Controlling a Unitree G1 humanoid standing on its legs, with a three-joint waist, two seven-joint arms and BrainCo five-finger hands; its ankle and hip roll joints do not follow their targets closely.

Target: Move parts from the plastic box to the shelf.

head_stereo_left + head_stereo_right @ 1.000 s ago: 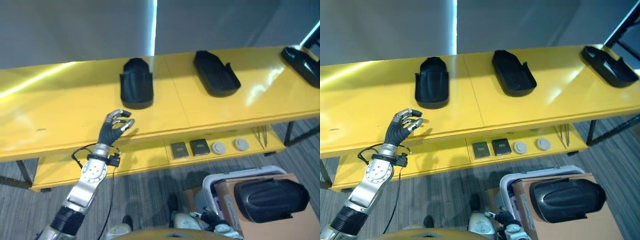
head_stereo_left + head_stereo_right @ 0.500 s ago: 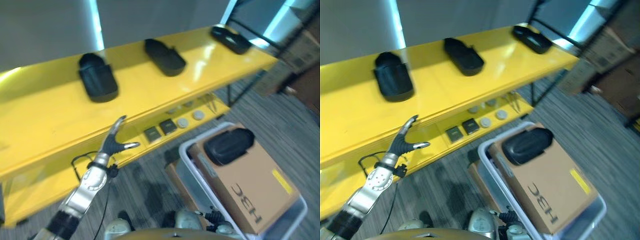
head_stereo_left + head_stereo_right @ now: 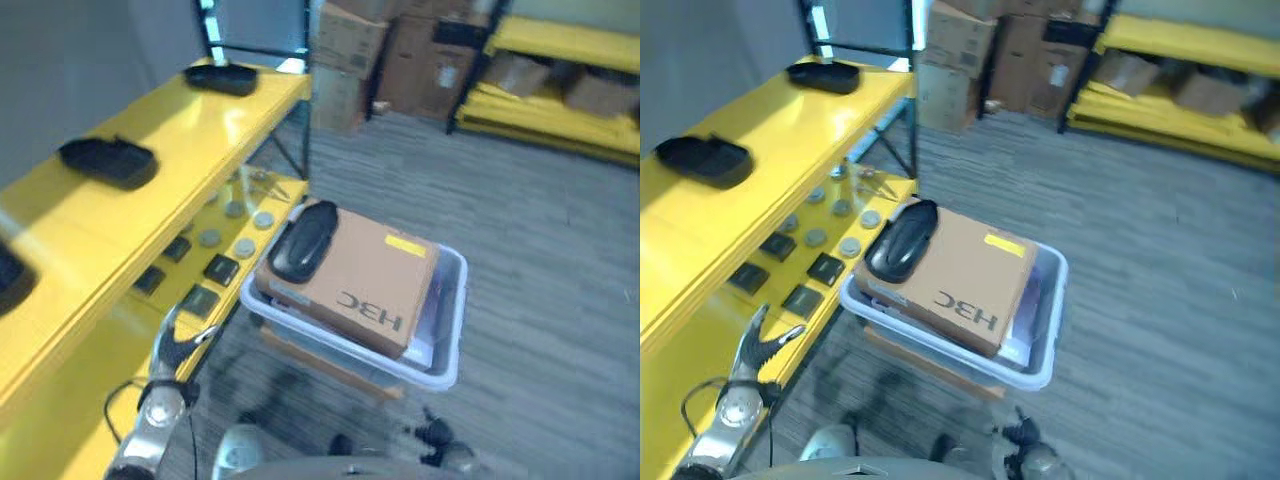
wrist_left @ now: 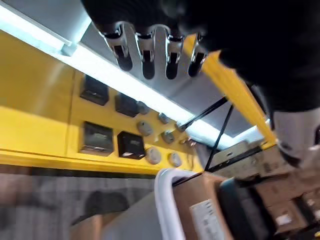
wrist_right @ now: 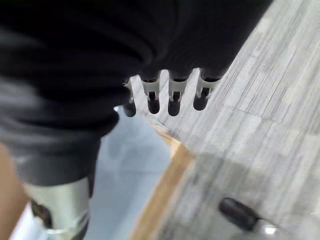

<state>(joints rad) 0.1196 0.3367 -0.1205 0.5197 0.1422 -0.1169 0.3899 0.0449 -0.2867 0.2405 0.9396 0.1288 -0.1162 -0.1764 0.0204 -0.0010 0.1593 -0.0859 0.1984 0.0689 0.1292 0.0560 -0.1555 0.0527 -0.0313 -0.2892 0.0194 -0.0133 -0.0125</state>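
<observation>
A: Three black moulded parts lie well apart on the top board of the yellow shelf in the left eye view, one near its far end. A fourth black part rests on a brown cardboard box, which sits in the pale plastic box on the grey floor just beside the shelf.

B: And the left hand?

A: It shows low at the left, by the shelf's lower board, fingers straight and thumb spread, holding nothing. Small dark squares and grey discs lie in rows on that lower board.

B: The right eye view?

A: Same scene: the black part on the cardboard at the corner nearest the shelf, the left hand with fingers splayed. Stacked cartons stand past the shelf's end, and another yellow rack holds boxes across the floor.

B: The left wrist view?

A: The left hand's fingers hang straight in a row, empty. Past them are the lower board's dark squares and discs, the plastic box's pale rim and the black part on the cardboard.

B: The right wrist view?

A: The right hand has its fingers straight and relaxed, holding nothing, above the grey floor.
</observation>
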